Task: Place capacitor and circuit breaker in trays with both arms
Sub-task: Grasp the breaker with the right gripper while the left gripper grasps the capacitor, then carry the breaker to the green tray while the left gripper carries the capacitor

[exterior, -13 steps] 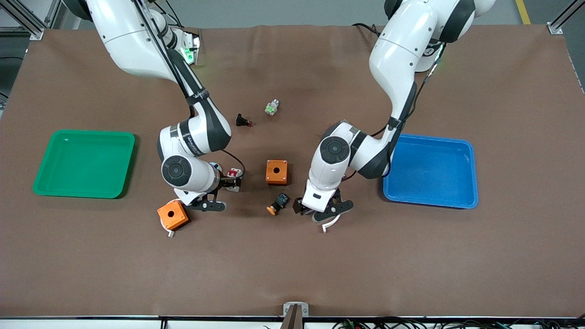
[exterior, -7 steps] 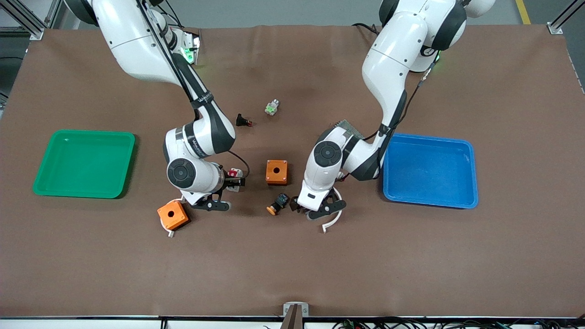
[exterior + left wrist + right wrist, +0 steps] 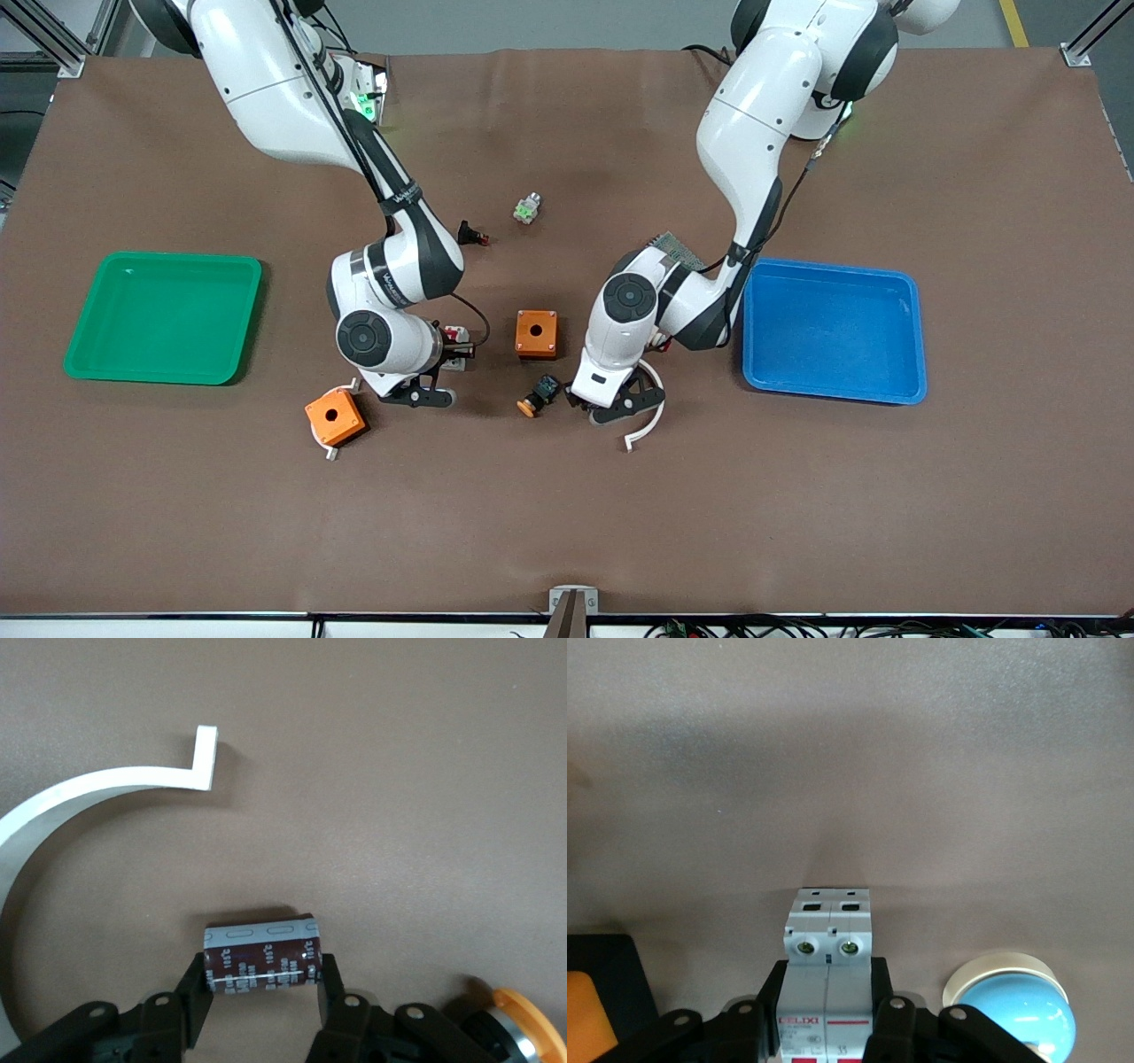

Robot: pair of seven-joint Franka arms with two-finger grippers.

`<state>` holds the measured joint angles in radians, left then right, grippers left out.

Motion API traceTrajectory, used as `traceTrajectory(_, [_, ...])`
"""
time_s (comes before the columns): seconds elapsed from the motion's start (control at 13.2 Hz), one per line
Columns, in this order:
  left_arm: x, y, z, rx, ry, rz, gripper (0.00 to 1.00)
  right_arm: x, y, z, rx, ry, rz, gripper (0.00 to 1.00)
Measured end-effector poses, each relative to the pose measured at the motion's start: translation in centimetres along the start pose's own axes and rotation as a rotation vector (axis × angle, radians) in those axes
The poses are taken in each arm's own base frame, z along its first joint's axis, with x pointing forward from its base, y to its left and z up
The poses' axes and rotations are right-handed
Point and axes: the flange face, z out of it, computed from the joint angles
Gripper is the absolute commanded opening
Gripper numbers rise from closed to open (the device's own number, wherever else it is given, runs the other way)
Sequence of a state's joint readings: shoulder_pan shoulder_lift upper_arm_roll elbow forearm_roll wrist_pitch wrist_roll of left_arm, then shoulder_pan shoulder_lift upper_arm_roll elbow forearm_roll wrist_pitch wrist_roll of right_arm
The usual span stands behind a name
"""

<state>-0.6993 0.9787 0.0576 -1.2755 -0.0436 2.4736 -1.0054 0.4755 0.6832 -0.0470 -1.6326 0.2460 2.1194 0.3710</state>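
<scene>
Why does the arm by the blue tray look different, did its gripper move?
Yes. The left gripper slid away from the blue plastic tray, toward the black part with an orange round cap.

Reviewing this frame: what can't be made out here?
Capacitor: front view, hidden under the left arm's wrist; the left wrist view shows it, gripped by the left end effector.
Circuit breaker, gripped by the right end effector: right wrist view, label end cut off by the frame edge; front view, mostly under the right arm.
</scene>
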Motion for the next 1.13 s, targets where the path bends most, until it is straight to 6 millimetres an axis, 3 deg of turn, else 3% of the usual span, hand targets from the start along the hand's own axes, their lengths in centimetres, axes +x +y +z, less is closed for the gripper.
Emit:
traceTrajectory(0.23, [0.3, 0.1, -0.3, -0.005, 0.006, -0.002, 0.03, 0.4, -0.1, -1.6, -0.003, -0.010, 0.000, 0.01])
traceTrajectory(0.38, [1.1, 0.5, -1.8, -0.011, 0.012, -0.008, 0.00, 1.2, 0.8, -5.6, -0.015, -0.043, 0.011, 0.00])
traceTrajectory(0.61, [4.3, -0.9, -6.3, 0.069, -0.031, -0.008, 0.00, 1.9, 5.0, -12.6, -0.104, -0.028, 0.013, 0.00])
traceTrajectory(0.83, [6.5, -3.5, -11.0, 0.179, -0.122, 0.035, 0.00, 0.8, 8.0, -16.2, -0.190, -0.013, 0.006, 0.00])
traceTrajectory(0.98, [6.8, -5.7, -12.1, 0.233, -0.180, 0.081, 0.00, 0.5, 11.8, -17.5, -0.237, -0.015, -0.026, 0.00])
traceTrajectory(1.13, [7.7, -9.8, -12.3, 0.269, -0.238, 0.138, 0.00, 0.6, 18.4, -18.2, -0.228, -0.043, -0.070, 0.00])
